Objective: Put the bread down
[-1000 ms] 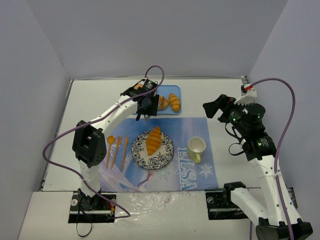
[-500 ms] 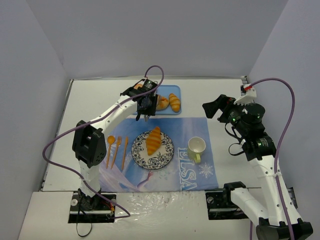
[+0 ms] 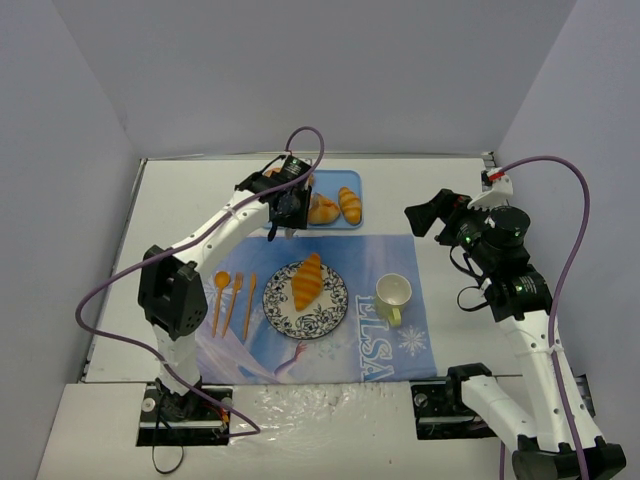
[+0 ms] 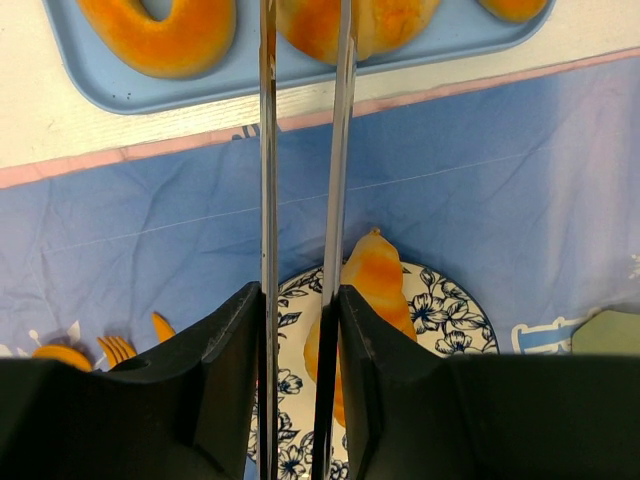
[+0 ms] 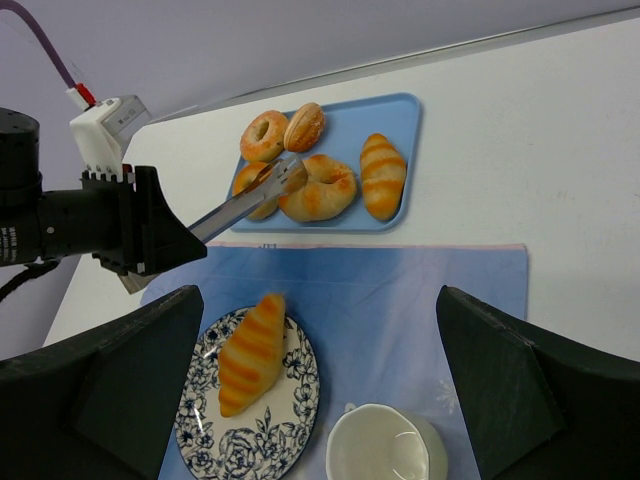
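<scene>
A striped croissant [image 3: 307,280] lies on the flowered plate [image 3: 335,303]; both show in the right wrist view, croissant [image 5: 252,352] and plate [image 5: 300,405]. Several more breads [image 5: 320,190] lie on the blue tray [image 3: 330,225] behind it. My left gripper [image 3: 286,203] is shut on metal tongs [image 4: 268,150], whose blades are slightly apart. Their tips [image 5: 290,178] reach over the breads on the tray's left part; I cannot tell if they pinch one. My right gripper [image 3: 425,215] is open and empty, held above the mat's right side.
A white cup [image 3: 393,293] stands on the blue printed mat [image 3: 380,255] right of the plate. An orange spoon, fork and knife [image 3: 232,300] lie left of the plate. Grey walls close in the table on three sides.
My left gripper has moved a little back and to the left with the tongs, toward the tray. The right arm has not moved.
</scene>
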